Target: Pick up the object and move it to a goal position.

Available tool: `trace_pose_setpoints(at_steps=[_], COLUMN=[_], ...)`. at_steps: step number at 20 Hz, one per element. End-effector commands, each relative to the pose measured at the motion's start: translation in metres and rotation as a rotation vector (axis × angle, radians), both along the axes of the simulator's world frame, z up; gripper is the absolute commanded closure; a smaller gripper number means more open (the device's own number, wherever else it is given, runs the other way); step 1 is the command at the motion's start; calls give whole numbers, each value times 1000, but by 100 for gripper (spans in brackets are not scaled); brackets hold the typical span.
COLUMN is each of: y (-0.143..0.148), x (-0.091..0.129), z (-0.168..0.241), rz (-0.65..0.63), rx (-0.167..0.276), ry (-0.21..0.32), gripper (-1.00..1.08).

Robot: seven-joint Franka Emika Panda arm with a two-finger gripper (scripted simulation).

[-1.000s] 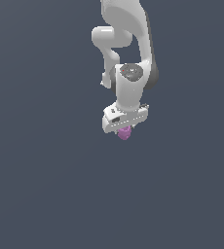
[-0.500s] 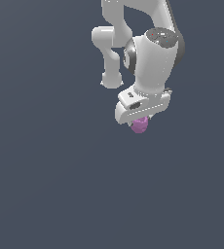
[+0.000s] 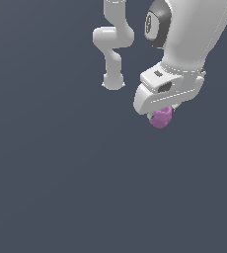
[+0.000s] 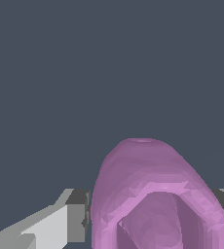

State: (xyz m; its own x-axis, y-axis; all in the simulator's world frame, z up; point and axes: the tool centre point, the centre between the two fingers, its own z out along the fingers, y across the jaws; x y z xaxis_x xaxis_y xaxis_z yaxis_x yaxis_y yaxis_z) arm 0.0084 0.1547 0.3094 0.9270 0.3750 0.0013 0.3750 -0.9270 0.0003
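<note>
The exterior view was the only one that showed the whole white Panda arm (image 3: 184, 34), one of it, bending down from the top edge, with its elbow and base link off toward the exterior view's left. Everything behind it was plain dark grey-blue, no surface I could pick out. The wrist view gave none of that, just the close-up stuff.

The gripper (image 3: 161, 112) hung at the end of the arm, upper right of the exterior view. From outside you couldn't really see the fingers, the white hand body covered them. In the wrist view one grey finger pad (image 4: 77, 219) sat pressed against one side of the object and a bit of the other finger peeked out on the far side, so the jaws were held wide apart, clamped on it.

The object (image 3: 161, 117), just one, was a pink-purple lumpy blob poking out under the hand in the exterior view, held up in the air. The wrist view filled up with it (image 4: 153, 194) and showed a hollow-looking fold in its surface, which the outside view didn't.

Compared to half a second before, the arm had swung toward the exterior view's right and looked closer to the camera, blob still in the grip.
</note>
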Motion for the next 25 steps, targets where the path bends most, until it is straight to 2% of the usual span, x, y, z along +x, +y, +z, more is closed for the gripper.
trace_pose_setpoints(at_steps=[1,12,25], y=[9,39,49], x=[6,26,34], z=[17,71,89], rz=[-1,-1,-1], rx=[0,0,0], ry=[1,1,1], gripper=[108,108,108])
